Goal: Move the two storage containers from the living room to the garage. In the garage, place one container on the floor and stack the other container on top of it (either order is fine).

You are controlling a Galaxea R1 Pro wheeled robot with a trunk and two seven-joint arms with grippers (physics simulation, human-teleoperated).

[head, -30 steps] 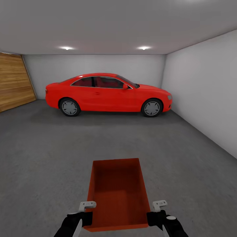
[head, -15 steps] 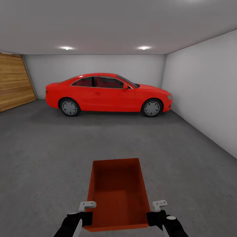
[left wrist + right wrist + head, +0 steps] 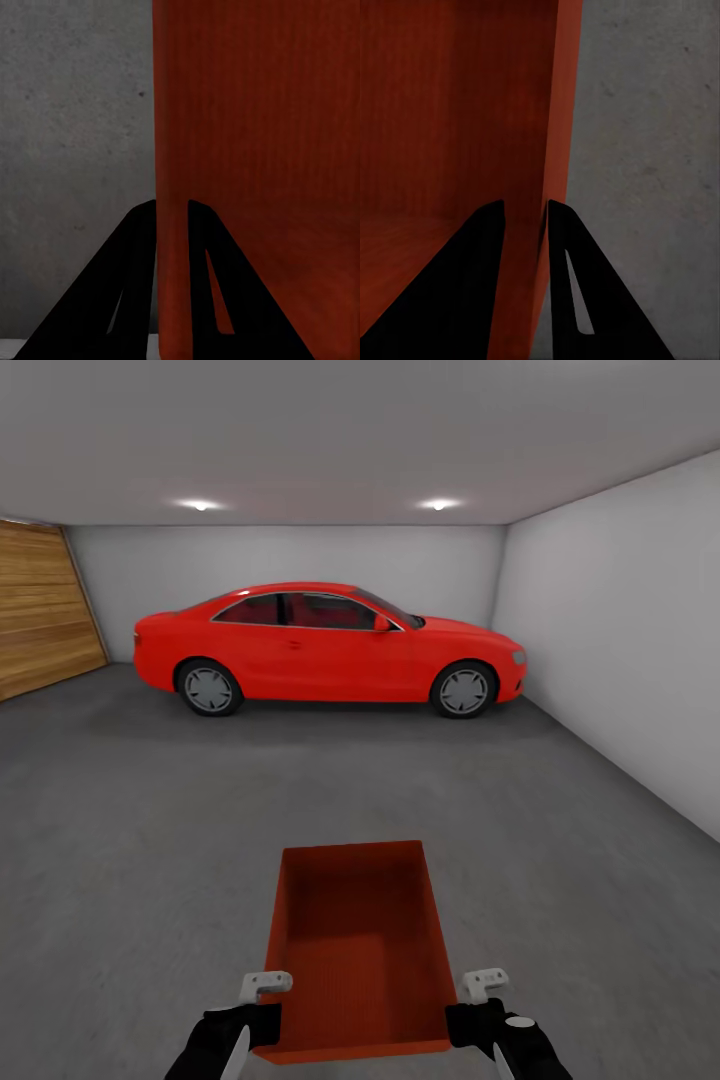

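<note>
Gripping opposite side walls of one red-orange storage container [image 3: 355,950], the left gripper [image 3: 172,225] and right gripper [image 3: 523,225] are each pinching a thin wall between two black fingers, one finger inside the bin and one outside. Container is being held low and centred in front of the robot above the dark grey concrete floor [image 3: 150,840] of the garage, open top facing up. Red car [image 3: 330,645] is standing side-on near the pale back wall [image 3: 300,555], well apart from the container; wood-panelled door [image 3: 45,605] is showing at far left.

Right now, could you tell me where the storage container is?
Head view, bottom centre: the storage container hangs between the left gripper and right gripper, above the garage floor.
</note>
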